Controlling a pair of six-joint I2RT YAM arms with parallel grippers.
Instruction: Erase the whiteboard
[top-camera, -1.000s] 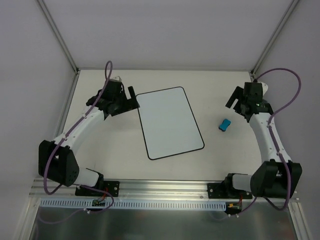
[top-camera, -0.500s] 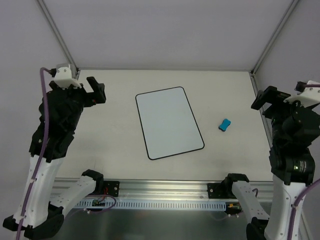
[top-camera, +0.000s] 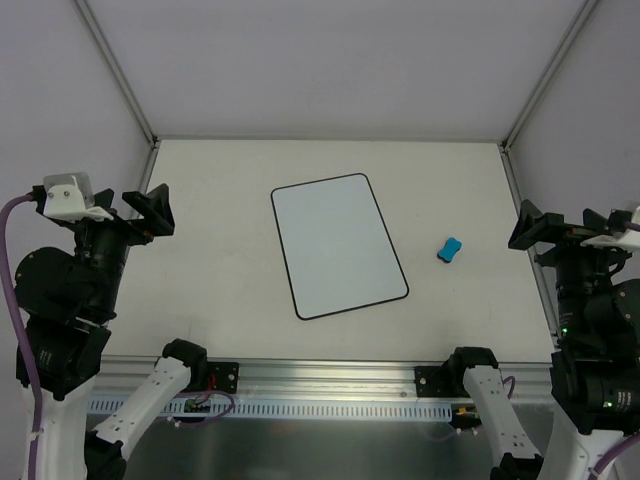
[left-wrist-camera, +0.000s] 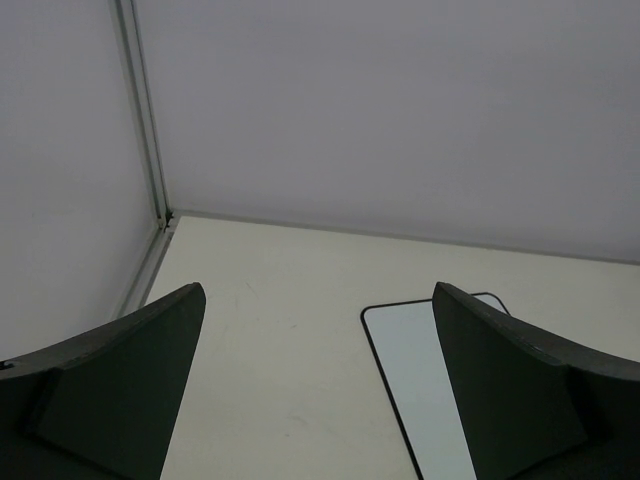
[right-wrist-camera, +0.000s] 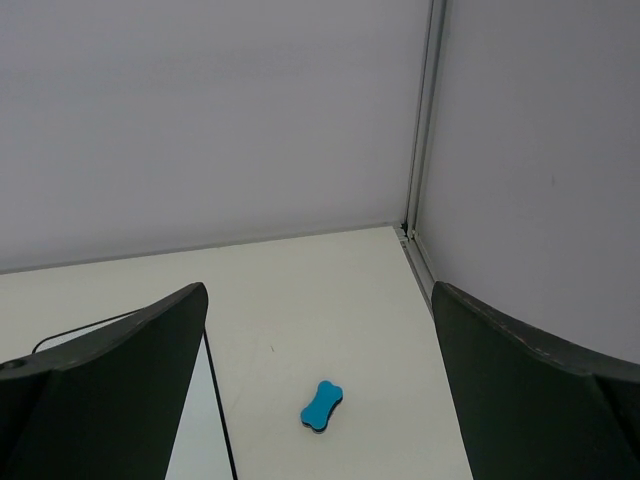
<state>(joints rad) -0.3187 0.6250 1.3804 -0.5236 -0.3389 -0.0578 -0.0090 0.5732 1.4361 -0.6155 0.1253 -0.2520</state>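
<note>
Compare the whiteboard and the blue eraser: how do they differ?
Size: the whiteboard is by far the larger; the blue eraser is a small block. Look: the whiteboard is white with a thin black rim; the blue eraser is solid blue and bone-shaped. Place: the whiteboard lies mid-table, the blue eraser apart to its right. Shared: both lie flat on the table, untouched.

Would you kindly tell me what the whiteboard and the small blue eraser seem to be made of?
The whiteboard: smooth, even white face, probably a coated panel; its thin black rim looks like plastic or rubber. The eraser: matte bright-blue bone-shaped block, likely moulded plastic or foam; the dark layer underneath, seen from the right wrist, may be felt.
</note>
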